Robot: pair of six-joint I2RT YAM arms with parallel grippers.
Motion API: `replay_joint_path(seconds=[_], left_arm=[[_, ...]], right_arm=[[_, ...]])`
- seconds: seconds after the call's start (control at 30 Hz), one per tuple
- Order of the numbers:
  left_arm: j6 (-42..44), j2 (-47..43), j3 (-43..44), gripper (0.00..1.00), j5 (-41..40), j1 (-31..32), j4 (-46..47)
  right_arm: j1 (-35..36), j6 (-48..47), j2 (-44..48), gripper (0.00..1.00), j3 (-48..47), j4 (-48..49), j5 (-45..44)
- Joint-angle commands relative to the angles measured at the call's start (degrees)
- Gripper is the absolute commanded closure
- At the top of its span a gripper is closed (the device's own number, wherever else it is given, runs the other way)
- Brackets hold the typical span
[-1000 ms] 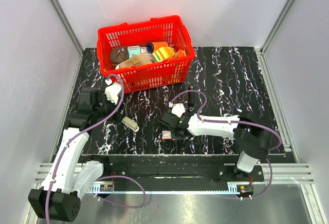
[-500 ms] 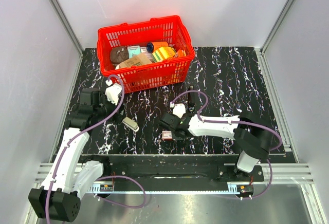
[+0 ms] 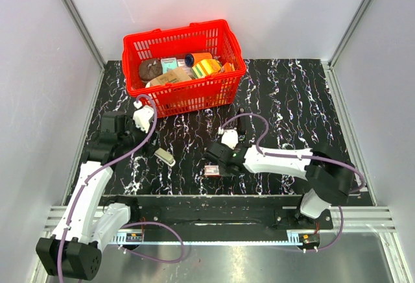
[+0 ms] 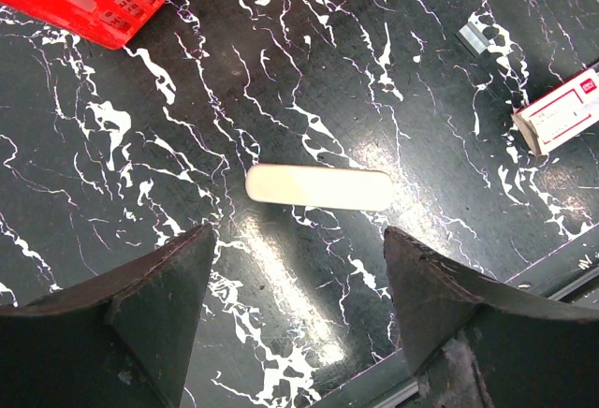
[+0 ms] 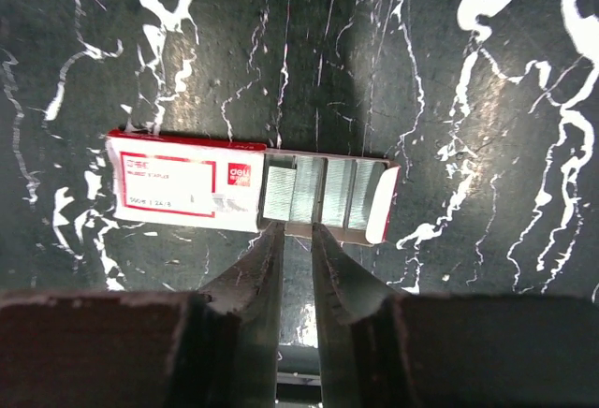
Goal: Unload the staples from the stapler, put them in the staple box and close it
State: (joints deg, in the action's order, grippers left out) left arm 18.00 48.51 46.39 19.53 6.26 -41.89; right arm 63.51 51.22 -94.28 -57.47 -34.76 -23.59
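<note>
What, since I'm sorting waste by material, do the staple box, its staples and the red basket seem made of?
Staple box: thin printed card, matte, judging by its folded end flap. Staples: metal, probably steel, from the silvery ribbed sheen. Red basket: moulded plastic, seemingly; glossy lattice walls.

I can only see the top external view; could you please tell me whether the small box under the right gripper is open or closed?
Observer: It is slid open: the staple box shows rows of staples in its tray.
Operator: Thank you. Are the right gripper jaws shut?
Observer: No, they stand narrowly apart at the tray's near edge.
Operator: And is the left gripper holding anything?
Observer: No; it is wide open over a cream oblong object lying flat, touching neither finger.
</note>
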Motion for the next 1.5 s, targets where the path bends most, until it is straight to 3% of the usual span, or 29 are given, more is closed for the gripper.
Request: replay_joint_path(seconds=[0.0, 0.2, 0.53, 0.8, 1.47], left_arm=[[-0.16, 1.05, 1.77, 0.22, 2.53, -0.29, 1.9], [-0.6, 4.3, 3.0, 0.22, 2.79, -0.29, 2.77], [-1.65, 13.18, 4.58, 0.22, 2.44, -0.2, 6.29], [-1.74, 18.72, 5.73, 0.22, 3.76, -0.2, 8.31], [0.02, 18.29, 5.29, 0.21, 4.2, -0.2, 7.35]], right_arm=[[-1.54, 0.9, 6.38, 0.76, -0.09, 0.13, -4.0], [-6.1, -4.28, 7.45, 0.75, -0.62, 6.53, -1.72], [-7.78, -11.75, -5.11, 0.75, -6.77, 16.39, -1.37], [-7.87, -17.03, -11.36, 0.63, -10.73, 20.43, -2.51], [-8.22, -19.85, -16.9, 0.58, -16.88, 17.1, 1.45]])
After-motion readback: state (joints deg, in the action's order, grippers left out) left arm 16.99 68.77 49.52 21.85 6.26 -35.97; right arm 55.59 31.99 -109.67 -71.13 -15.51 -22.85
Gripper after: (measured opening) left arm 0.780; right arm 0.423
